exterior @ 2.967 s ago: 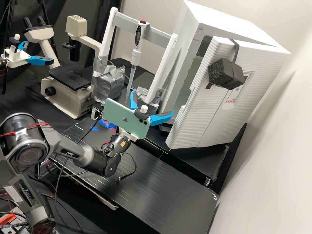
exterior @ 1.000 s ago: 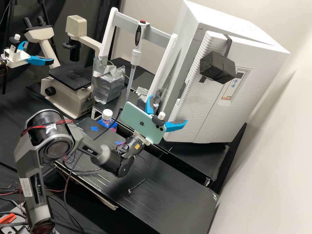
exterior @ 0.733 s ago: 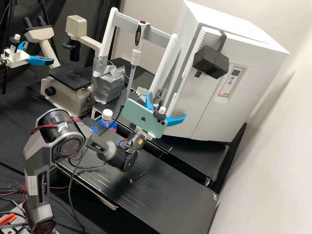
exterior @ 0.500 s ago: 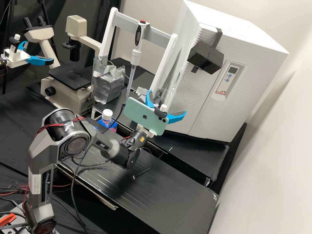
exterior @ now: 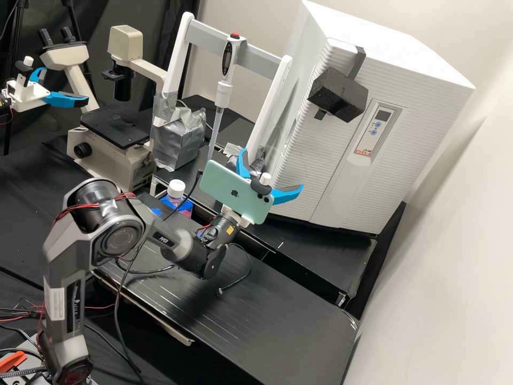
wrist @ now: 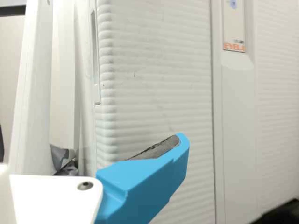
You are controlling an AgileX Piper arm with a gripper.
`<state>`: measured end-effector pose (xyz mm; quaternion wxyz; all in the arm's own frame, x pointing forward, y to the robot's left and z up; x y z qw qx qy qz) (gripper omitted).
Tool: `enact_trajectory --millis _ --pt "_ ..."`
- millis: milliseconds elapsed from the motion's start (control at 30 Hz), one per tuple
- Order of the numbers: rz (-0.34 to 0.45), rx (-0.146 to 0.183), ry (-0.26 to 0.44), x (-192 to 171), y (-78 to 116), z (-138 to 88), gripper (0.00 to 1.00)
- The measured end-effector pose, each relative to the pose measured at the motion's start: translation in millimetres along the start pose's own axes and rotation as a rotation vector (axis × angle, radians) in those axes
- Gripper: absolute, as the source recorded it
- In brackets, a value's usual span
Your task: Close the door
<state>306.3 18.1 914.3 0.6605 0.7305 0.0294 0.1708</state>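
Hanging near the centre of the high view, the white gripper (exterior: 272, 169) has its two blue fingers (exterior: 288, 195) spread well apart. The ribbed white door (exterior: 315, 163) is at about two o'clock there, closed and lined up with the front of the white cabinet (exterior: 385, 45). One finger overlaps the door in both views; whether they touch, I can't tell. A dark foam block (exterior: 336, 96) hangs on the door at one o'clock, beside the control panel (exterior: 374, 131). A green phone (exterior: 219, 182) sits on the gripper's mount. The pipette (exterior: 223, 93) stands towards twelve o'clock, the microscope (exterior: 109, 128) is at ten, and a white-capped bottle (exterior: 176, 189) is at nine.
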Motion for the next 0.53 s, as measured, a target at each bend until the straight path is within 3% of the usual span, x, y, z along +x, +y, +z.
enact_trajectory --millis 100,267,400,533 --pt "0.029 -0.006 -0.026 -16 -2.7 -9 1.0" --pt "0.101 -0.048 -0.058 -47 -13.1 -33 1.0" --pt "0.116 -0.015 -0.064 -66 -24.6 -48 1.0" --pt "0.079 0.005 -0.061 -77 -37.7 -55 1.0"
